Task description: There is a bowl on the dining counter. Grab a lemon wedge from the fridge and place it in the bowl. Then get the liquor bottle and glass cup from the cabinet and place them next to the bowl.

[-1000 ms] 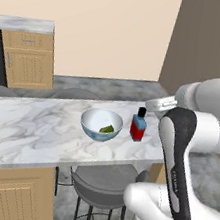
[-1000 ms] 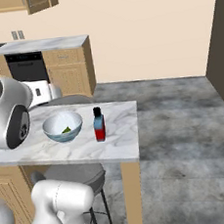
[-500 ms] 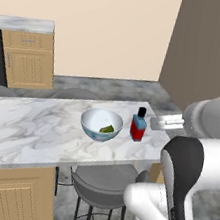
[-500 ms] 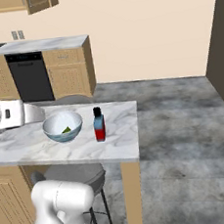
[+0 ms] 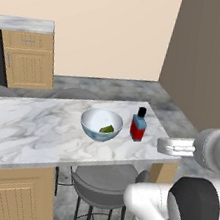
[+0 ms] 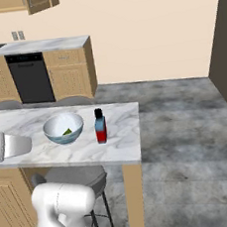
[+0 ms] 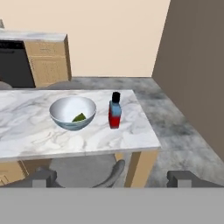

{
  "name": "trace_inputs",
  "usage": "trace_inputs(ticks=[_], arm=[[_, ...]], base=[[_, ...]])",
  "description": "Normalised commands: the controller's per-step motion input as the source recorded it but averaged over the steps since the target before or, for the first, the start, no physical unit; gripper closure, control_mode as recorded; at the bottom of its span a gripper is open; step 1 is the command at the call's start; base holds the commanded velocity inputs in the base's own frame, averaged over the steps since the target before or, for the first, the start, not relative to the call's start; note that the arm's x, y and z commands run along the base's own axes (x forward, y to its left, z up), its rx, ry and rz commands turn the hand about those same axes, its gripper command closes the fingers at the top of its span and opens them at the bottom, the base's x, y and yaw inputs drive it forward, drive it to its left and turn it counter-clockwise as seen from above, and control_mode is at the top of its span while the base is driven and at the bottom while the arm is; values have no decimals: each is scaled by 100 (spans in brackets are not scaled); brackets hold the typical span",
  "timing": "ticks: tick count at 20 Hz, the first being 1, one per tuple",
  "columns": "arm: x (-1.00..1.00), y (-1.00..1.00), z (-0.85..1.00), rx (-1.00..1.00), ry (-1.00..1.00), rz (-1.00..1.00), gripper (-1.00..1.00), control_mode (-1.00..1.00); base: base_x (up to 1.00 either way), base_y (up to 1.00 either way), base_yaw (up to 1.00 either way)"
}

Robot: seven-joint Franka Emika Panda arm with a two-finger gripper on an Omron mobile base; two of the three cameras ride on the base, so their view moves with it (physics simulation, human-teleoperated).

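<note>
The gripper (image 7: 113, 178) stood wide open, empty (cup not fetched); swinging low, the arm might clip the liquor bottle (image 5: 139, 125) beside the bowl (image 5: 101, 124).

The arm (image 5: 212, 149) has swung back, seemingly off the dining counter (image 5: 37, 130).

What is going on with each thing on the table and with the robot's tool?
Bowl: upright on the counter, a green lemon wedge inside.
Bottle: upright beside the bowl, black cap on, not touching it.
Stool: tucked under the counter edge.
Tool: open, holding nothing, back from the counter.
Dishwasher: door closed.
</note>
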Motion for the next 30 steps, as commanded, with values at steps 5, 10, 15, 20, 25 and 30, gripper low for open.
trace_inputs(ticks=[5,10,15,20,25,30], arm=[[1,-6,-1,0,1,1,-100,-100],[0,-20,0,2,0,3,-100,100],[0,0,0,0,0,0,-100,100],[0,0,0,0,0,0,-100,100],[0,0,0,0,0,0,-100,100],[0,0,0,0,0,0,-100,100]], base=[[0,0,0],[-5,-52,7],[-10,-100,19],[-1,-100,26],[0,-100,30],[25,-96,36]])
